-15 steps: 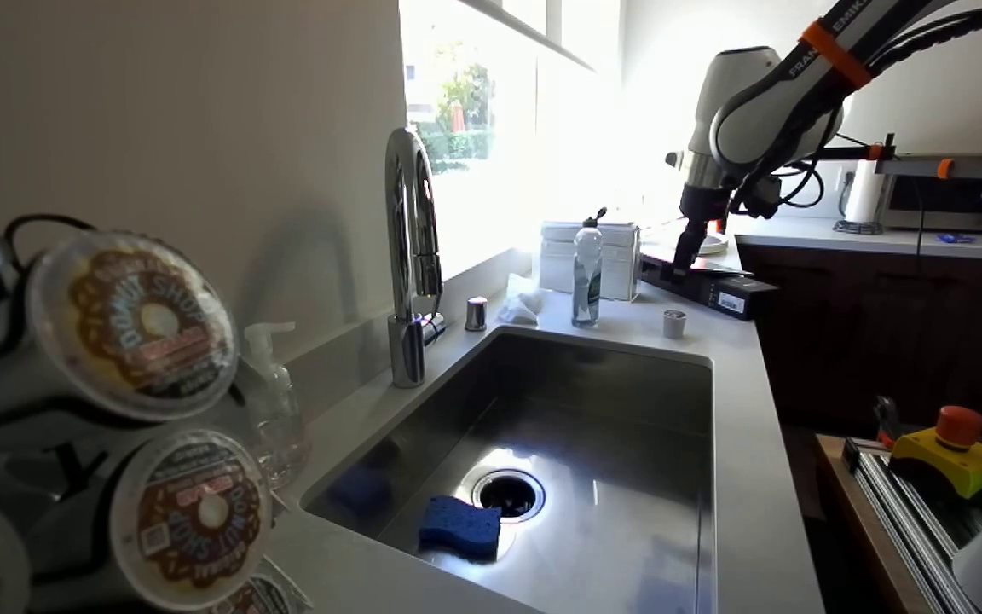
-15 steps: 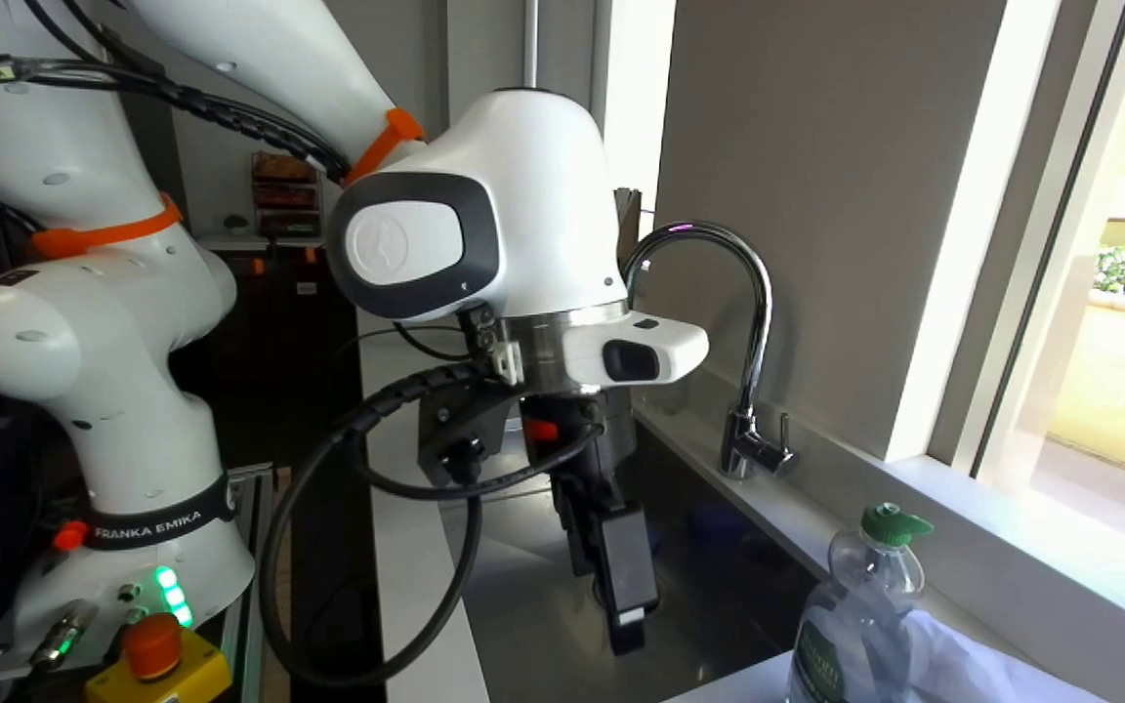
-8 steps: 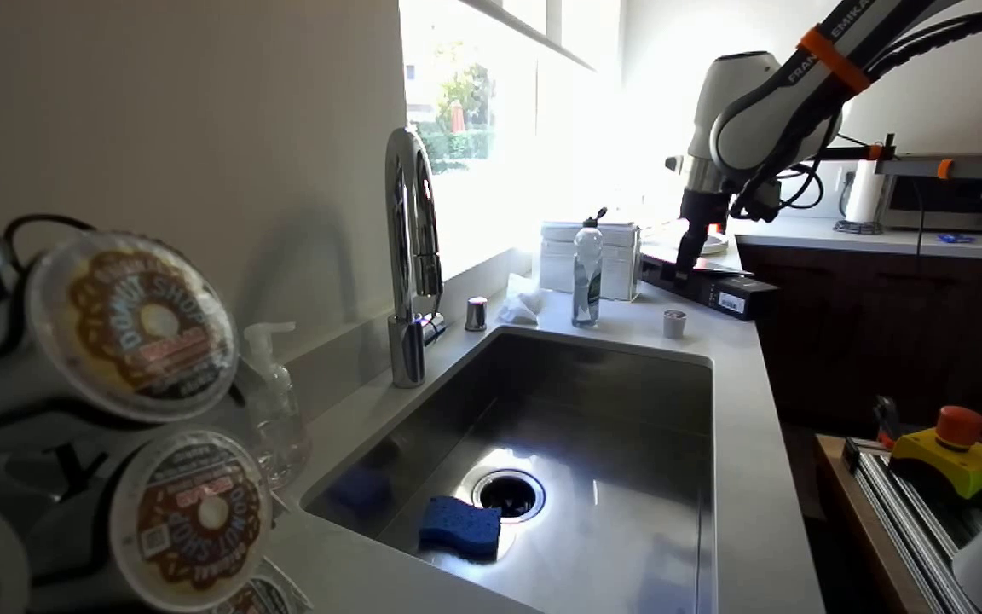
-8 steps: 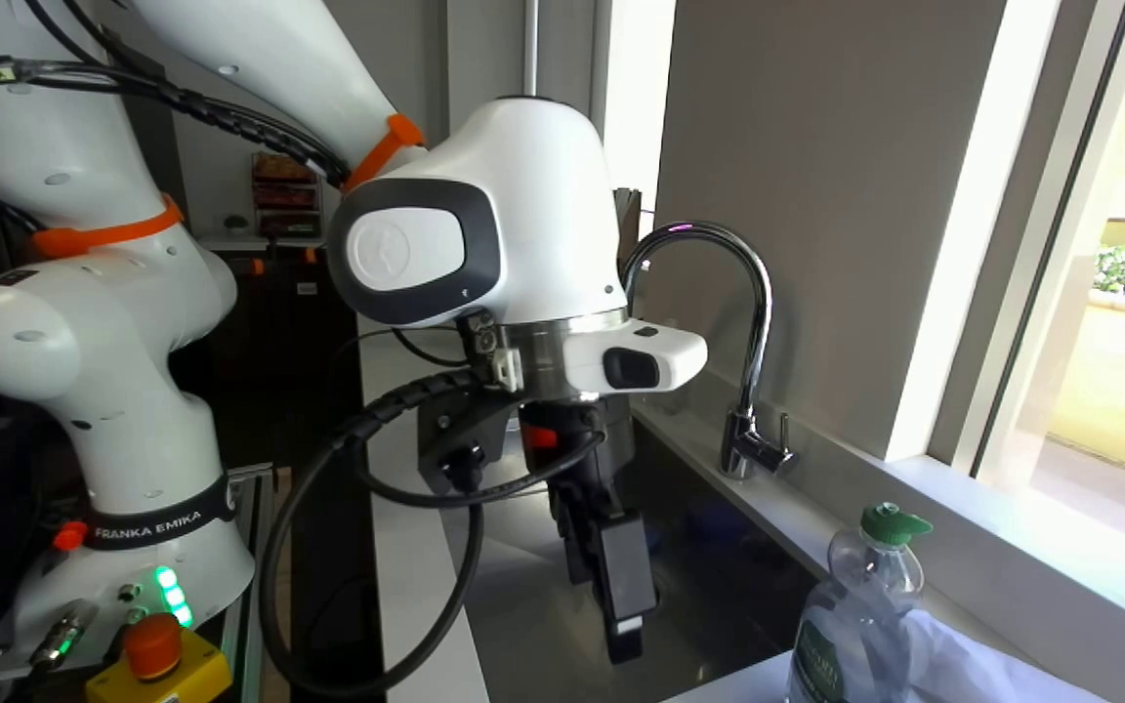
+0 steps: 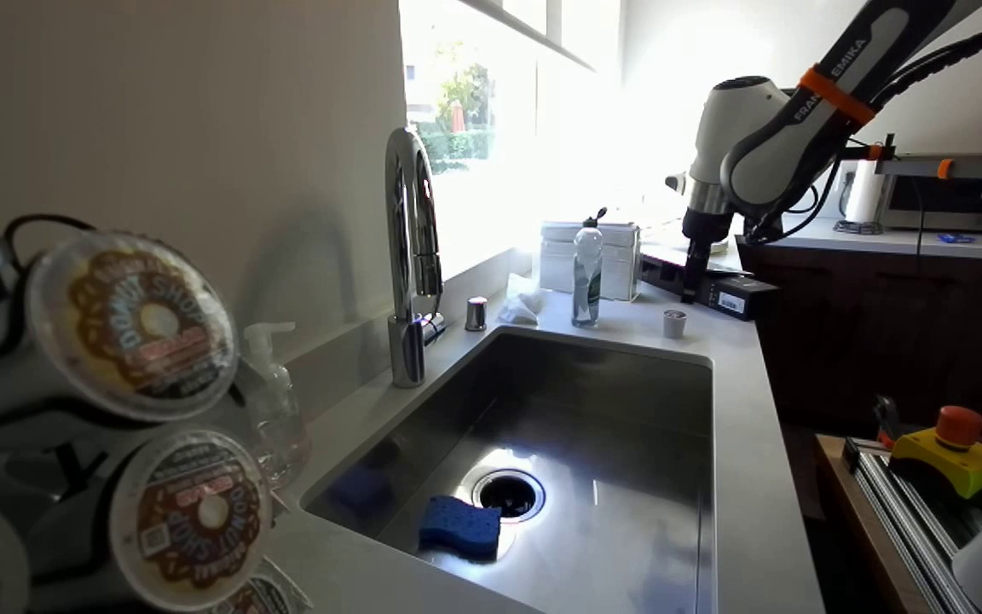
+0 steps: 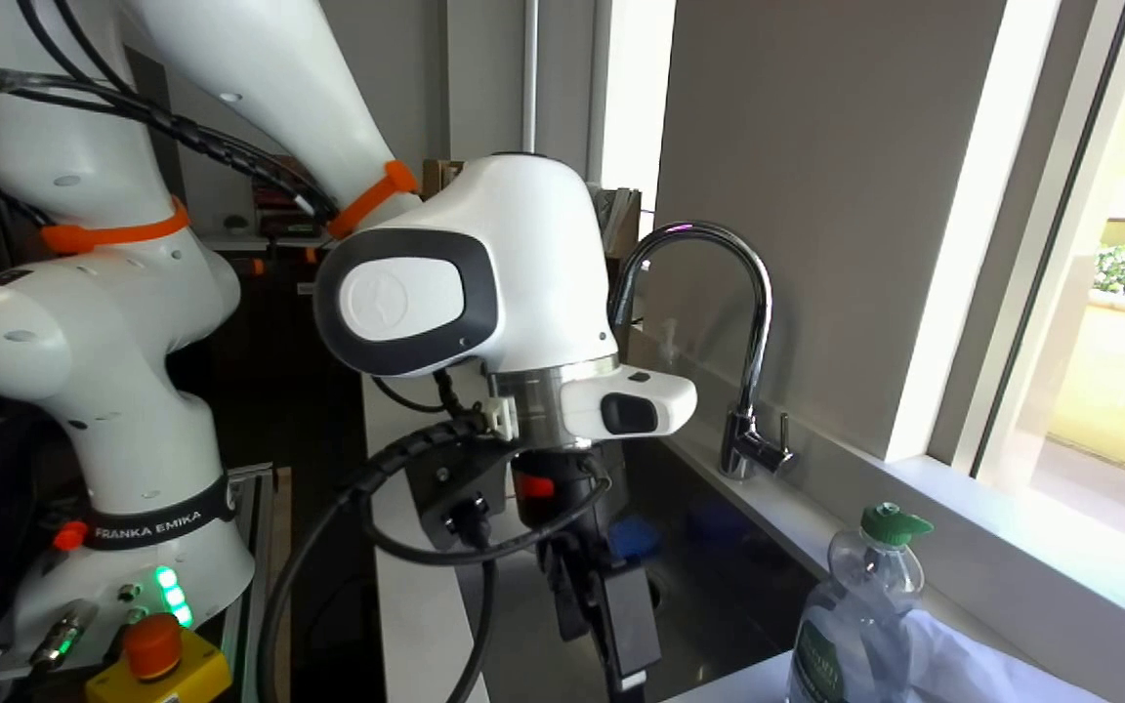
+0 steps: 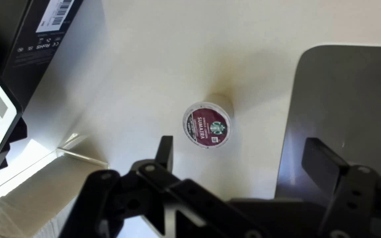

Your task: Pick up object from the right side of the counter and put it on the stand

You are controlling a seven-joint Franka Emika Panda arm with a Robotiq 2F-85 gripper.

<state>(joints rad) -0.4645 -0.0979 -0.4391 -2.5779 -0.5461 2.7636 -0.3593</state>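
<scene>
A single coffee pod with a maroon lid (image 7: 207,127) stands on the pale counter (image 7: 144,66) beside the sink corner. It shows as a small white cup in an exterior view (image 5: 674,324). My gripper (image 7: 239,143) is open and empty above the counter, its fingers wide apart. In the wrist view the pod lies beyond the fingertips, nearer the left finger (image 7: 165,152); the right finger (image 7: 322,165) is over the sink. The gripper also shows in an exterior view (image 5: 690,298), just behind the pod. The dark stand (image 5: 75,467) with several pods is at the near left there.
A black box (image 5: 717,294) and a white box (image 5: 555,260) stand behind the pod. A dish soap bottle (image 5: 587,277) and a crumpled white cloth (image 5: 522,300) are near the sink (image 5: 627,409). The tall faucet (image 5: 410,256) rises beside the sink. A blue sponge (image 5: 459,527) lies in it.
The arm and gripper have moved down toward the counter, mostly in the last half second. The pod has not moved.
</scene>
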